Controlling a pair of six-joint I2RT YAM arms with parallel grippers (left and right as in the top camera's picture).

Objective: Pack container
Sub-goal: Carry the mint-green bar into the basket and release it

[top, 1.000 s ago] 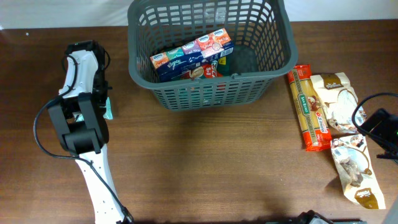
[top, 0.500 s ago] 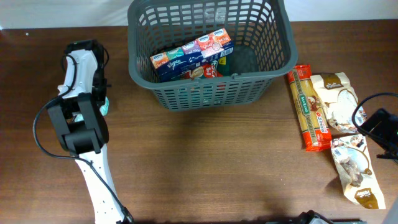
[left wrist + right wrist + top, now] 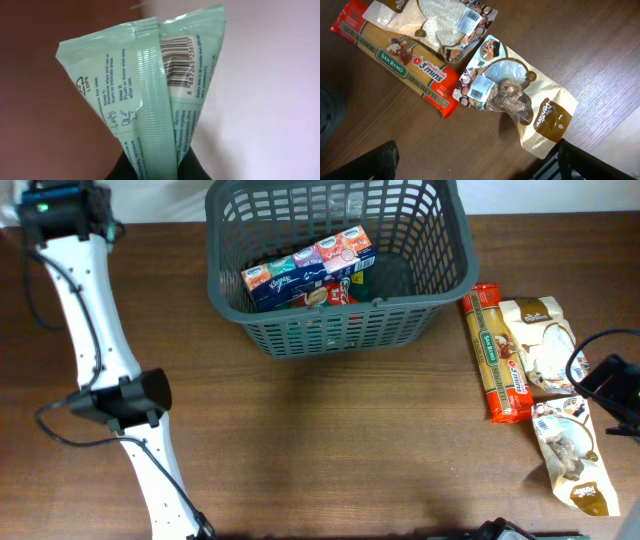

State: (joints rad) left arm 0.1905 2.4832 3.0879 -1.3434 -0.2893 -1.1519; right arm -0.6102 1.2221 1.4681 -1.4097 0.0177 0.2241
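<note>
The dark grey lattice container (image 3: pixel 340 330) stands at the back middle and holds a pack of tissue boxes (image 3: pixel 308 265) and other packets. My left gripper (image 3: pixel 157 169) is shut on a pale green wipes packet (image 3: pixel 145 85), held up in the air. In the overhead view the left gripper (image 3: pixel 62 200) is at the far back left corner, and only a bit of the packet shows there. My right gripper (image 3: pixel 475 167) is open and empty, at the table's right edge (image 3: pixel 610 395) by the pouches.
A red spaghetti packet (image 3: pixel 497 352) (image 3: pixel 395 60), a grain pouch (image 3: pixel 540 345) (image 3: pixel 442 20) and a mushroom pouch (image 3: pixel 572 455) (image 3: pixel 515 100) lie right of the container. The left arm's links (image 3: pixel 120 400) stretch along the table's left side.
My left arm has swung from the table left of the container up to the far back left corner, carrying the green packet. The right arm has not moved.
</note>
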